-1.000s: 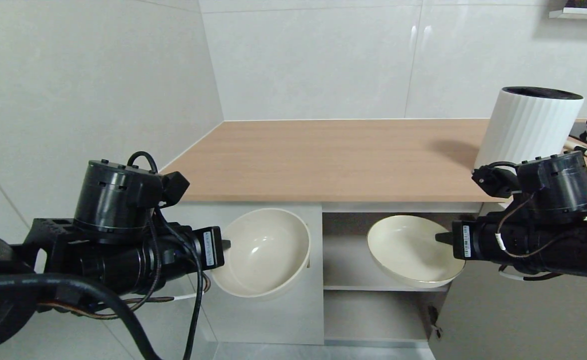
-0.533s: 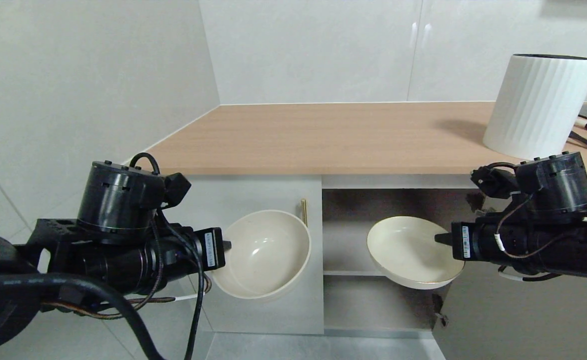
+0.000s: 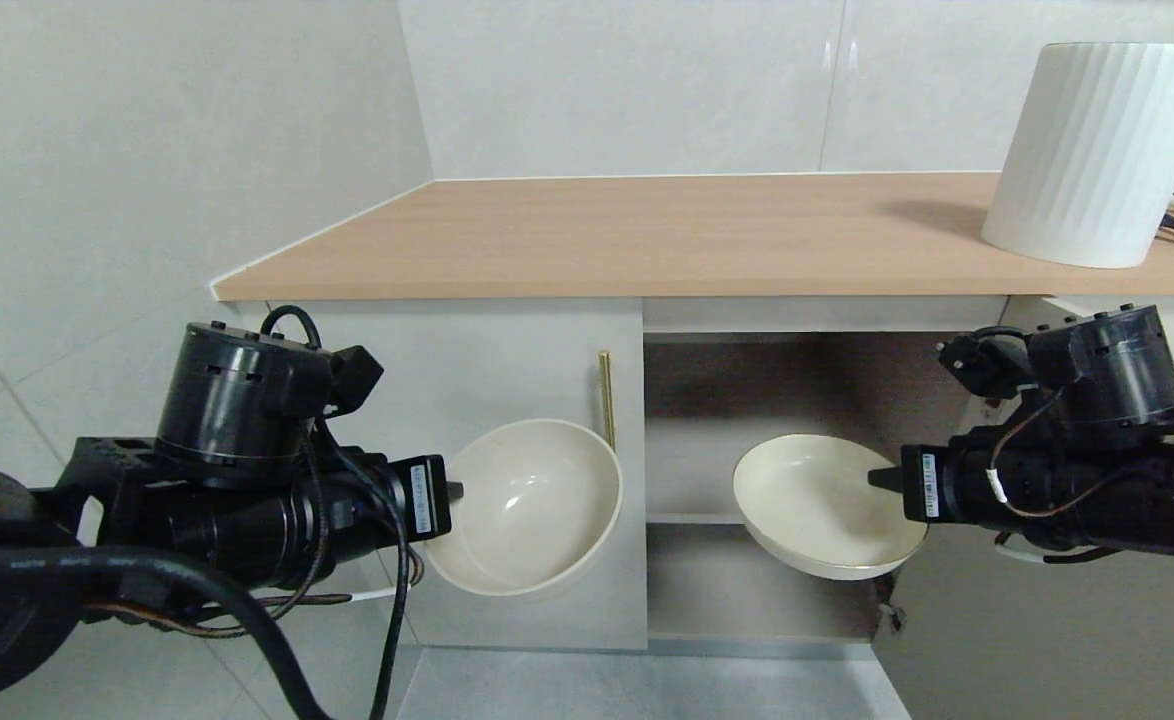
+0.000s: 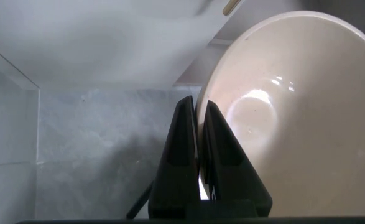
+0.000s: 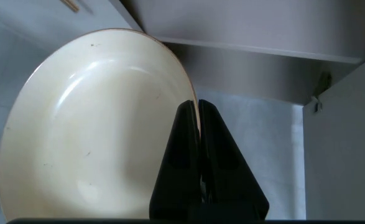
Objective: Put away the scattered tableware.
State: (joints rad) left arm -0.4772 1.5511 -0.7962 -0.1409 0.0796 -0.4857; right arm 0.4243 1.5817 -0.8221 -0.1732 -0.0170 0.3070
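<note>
My left jaws: clamped on deep cream ceramic bowl [image 3: 532, 505] before shut door [image 3: 507, 360]; right jaws: clamped on shallow cream plate [image 3: 817, 505], open shelf [image 3: 682, 519] just beyond.

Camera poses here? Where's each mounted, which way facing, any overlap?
Head view: on the head, facing forward and down at the counter and open cabinet; both arms show, with left gripper and right gripper.
Left wrist view: on the left wrist, looking along its jaws, shut on the bowl rim.
Right wrist view: on the right wrist, along its jaws, shut on the plate rim.
Shared: head and left wrist both show the bowl.
</note>
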